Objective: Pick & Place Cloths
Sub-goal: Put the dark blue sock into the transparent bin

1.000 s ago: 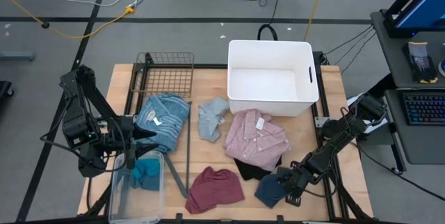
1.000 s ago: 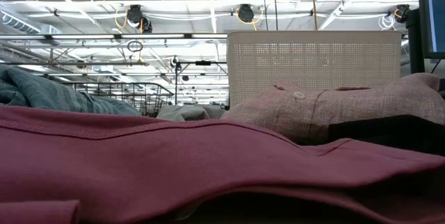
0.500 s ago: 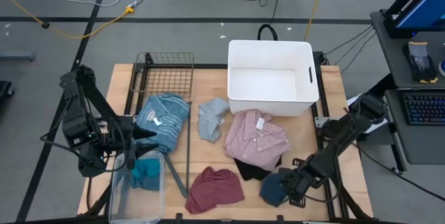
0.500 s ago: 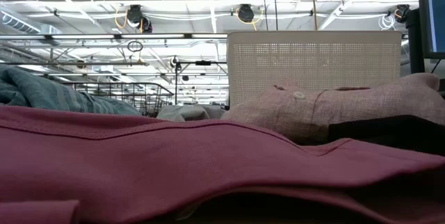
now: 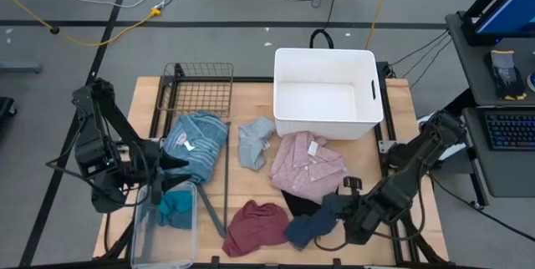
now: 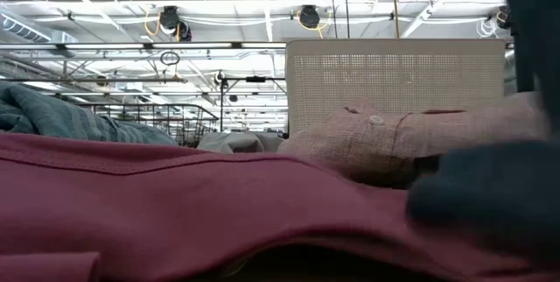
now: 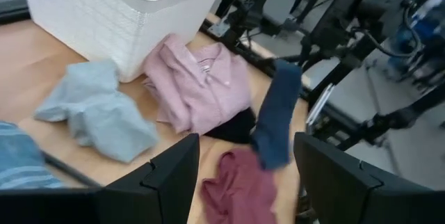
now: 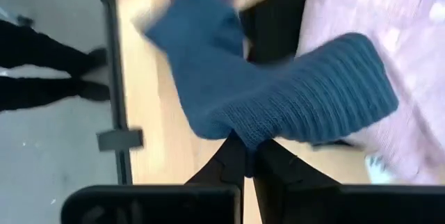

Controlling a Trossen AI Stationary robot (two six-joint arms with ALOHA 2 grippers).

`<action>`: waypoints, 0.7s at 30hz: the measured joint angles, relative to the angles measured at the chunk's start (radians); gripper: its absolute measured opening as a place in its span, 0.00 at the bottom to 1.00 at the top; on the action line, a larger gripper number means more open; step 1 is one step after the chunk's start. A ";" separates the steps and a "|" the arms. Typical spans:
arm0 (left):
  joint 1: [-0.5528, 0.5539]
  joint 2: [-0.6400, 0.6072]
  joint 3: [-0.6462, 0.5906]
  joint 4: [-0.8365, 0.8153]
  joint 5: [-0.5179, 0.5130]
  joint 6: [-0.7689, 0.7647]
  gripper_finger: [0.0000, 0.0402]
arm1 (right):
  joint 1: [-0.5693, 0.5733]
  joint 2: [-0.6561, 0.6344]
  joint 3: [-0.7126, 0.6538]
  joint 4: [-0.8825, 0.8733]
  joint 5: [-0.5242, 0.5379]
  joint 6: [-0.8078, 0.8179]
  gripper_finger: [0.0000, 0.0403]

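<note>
My right gripper (image 5: 345, 205) is at the table's near right, shut on the navy cloth (image 5: 308, 225), which trails toward the maroon piece (image 5: 259, 225). The pink shirt (image 5: 309, 164) lies in front of the white tub and overlaps the black piece (image 5: 294, 203). The grey-blue piece (image 5: 253, 141) lies mid-table. My left gripper (image 7: 247, 182) is open and hovers by the blue striped top (image 5: 196, 144). The teal piece (image 5: 175, 209) sits in a clear bin. My right gripper pinches a bunched fold of the navy cloth (image 8: 247, 137) between its two fingertips (image 8: 233, 161). The cloth hangs long below the hold (image 7: 278, 113). Its lower end (image 7: 270, 158) is beside the maroon piece; whether it touches, I cannot tell.
The white tub (image 5: 288, 93) stands at the far edge, right of centre. A wire basket (image 5: 201, 85) stands at the far left, and a clear bin (image 5: 142, 236) at the near left corner. A dark bar (image 5: 226, 177) lies between the striped top and the grey-blue piece.
My right gripper has risen and moved slightly toward the far edge, still shut on the navy cloth. The cloth has gone from a bunched heap on the table to a long hanging strip, swung toward the maroon piece; it now shows blurred in the low view.
</note>
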 joint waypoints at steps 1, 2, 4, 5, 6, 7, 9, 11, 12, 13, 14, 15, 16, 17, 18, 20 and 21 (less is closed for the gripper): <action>0.000 0.000 0.000 0.024 -0.012 -0.001 0.60 | -0.006 0.000 0.017 0.004 0.015 -0.023 0.01; 0.002 0.001 0.000 0.052 -0.027 0.000 0.60 | -0.013 0.000 0.031 0.009 0.021 -0.045 0.01; 0.011 0.008 0.000 0.113 -0.047 0.012 0.60 | -0.029 0.000 0.057 0.017 0.039 -0.086 0.01; 0.019 0.014 0.000 0.141 -0.048 0.022 0.60 | -0.038 0.000 0.070 0.021 0.045 -0.110 0.01; 0.027 0.021 0.000 0.171 -0.048 0.033 0.60 | -0.047 0.000 0.081 0.034 0.046 -0.137 0.01; 0.035 0.029 0.000 0.199 -0.047 0.041 0.60 | -0.056 0.000 0.092 0.054 0.047 -0.165 0.01; 0.056 0.050 0.000 0.256 -0.037 0.052 0.60 | -0.076 0.000 0.112 0.094 0.056 -0.226 0.01; 0.081 0.074 0.000 0.310 -0.002 0.056 0.60 | -0.094 0.000 0.134 0.148 0.067 -0.295 0.01; 0.093 0.086 0.000 0.336 0.023 0.055 0.60 | -0.103 0.000 0.148 0.178 0.067 -0.332 0.01; 0.104 0.098 0.000 0.360 0.048 0.053 0.60 | -0.112 0.000 0.162 0.212 0.067 -0.366 0.01; 0.116 0.110 0.000 0.384 0.073 0.050 0.60 | -0.121 0.000 0.175 0.244 0.067 -0.400 0.01; 0.128 0.122 0.000 0.409 0.097 0.047 0.60 | -0.130 0.000 0.190 0.278 0.067 -0.435 0.01; 0.140 0.134 0.000 0.432 0.120 0.043 0.60 | -0.137 0.000 0.204 0.313 0.067 -0.472 0.01; 0.151 0.147 0.000 0.449 0.143 0.034 0.60 | -0.144 0.000 0.219 0.344 0.067 -0.506 0.01; 0.163 0.157 0.000 0.459 0.166 0.022 0.60 | -0.149 0.000 0.235 0.372 0.067 -0.537 0.01; 0.184 0.176 0.000 0.473 0.215 0.008 0.60 | -0.157 0.000 0.267 0.426 0.066 -0.593 0.01; 0.195 0.183 0.000 0.474 0.238 0.003 0.60 | -0.162 0.000 0.280 0.456 0.066 -0.618 0.01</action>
